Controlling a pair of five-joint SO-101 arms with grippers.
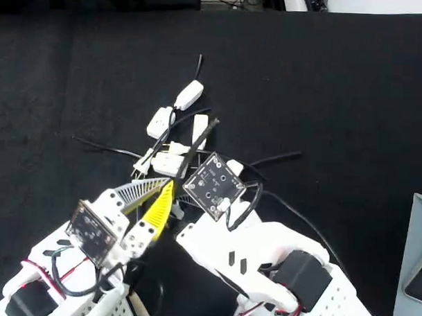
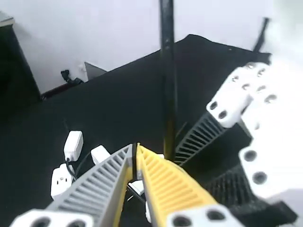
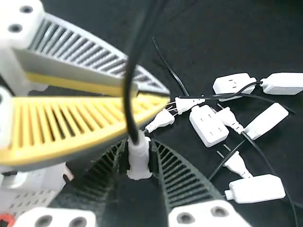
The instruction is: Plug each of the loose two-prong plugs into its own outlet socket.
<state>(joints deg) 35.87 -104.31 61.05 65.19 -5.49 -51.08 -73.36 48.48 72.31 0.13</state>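
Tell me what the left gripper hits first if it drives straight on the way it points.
Hard to say which thing just beyond the tips of the left gripper it would hit first; height is unclear, so it might meet a given one or pass over it.

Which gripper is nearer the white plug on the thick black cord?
Right. The right gripper is shut on the plug; the left gripper, shut, sits close beside it.

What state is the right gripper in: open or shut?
Shut on the white plug: the right gripper presses its black ribbed fingers against both sides, the plug's black cord leading out between them.
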